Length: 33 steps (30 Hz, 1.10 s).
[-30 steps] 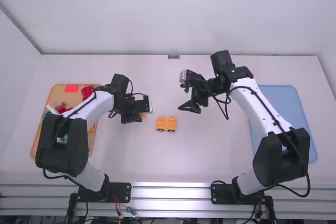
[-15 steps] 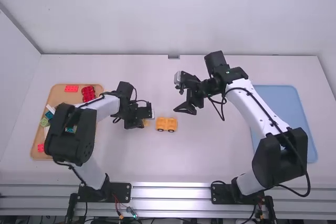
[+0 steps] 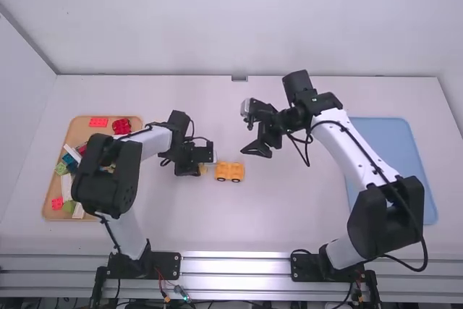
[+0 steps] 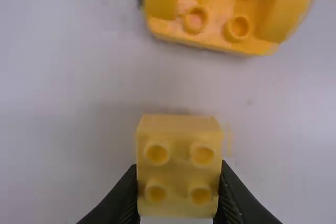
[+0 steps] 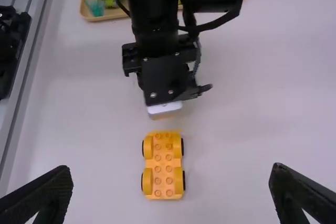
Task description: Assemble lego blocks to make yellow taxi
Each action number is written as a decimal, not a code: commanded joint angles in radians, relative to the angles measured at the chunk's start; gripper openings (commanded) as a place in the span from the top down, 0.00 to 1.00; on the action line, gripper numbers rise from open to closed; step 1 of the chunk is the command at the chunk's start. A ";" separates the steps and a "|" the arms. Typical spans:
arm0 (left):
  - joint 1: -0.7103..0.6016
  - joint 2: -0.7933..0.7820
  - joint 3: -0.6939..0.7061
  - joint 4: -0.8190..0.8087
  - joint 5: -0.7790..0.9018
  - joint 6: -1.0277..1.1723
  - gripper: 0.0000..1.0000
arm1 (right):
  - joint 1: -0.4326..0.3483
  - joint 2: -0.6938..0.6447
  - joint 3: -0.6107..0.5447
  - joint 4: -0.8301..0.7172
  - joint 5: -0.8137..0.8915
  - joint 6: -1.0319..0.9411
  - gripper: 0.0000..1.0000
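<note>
My left gripper is low over the table, just left of the orange-yellow wheeled car base. In the left wrist view, the left gripper is shut on a yellow block with four studs; a strip of table separates it from the studded car base. My right gripper hangs above the table, right of the base and farther back. From the right wrist, the right gripper stands wide open with nothing between its fingers, and the car base lies beyond.
A wooden tray of mixed bricks stands at the left, partly under the left arm. On the right lies a blue tray, with the right arm over its near part.
The left gripper has shifted right, closer to the car base, carrying the yellow block. The right gripper has moved slightly left, then stayed almost still. The car base has not moved.
</note>
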 commanded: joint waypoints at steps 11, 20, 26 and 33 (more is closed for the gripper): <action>0.081 -0.002 0.029 -0.023 0.268 0.130 0.01 | -0.003 0.009 0.026 -0.009 0.000 0.004 0.01; 0.261 0.021 -0.150 0.158 0.758 0.239 0.01 | -0.003 0.009 0.026 -0.012 -0.002 0.003 0.01; 0.260 0.071 -0.292 0.526 0.805 -0.033 0.01 | -0.003 0.009 0.026 -0.012 -0.001 0.003 0.02; 0.260 0.079 -0.375 0.665 0.764 -0.071 0.11 | -0.003 0.009 0.026 -0.013 -0.001 0.003 0.01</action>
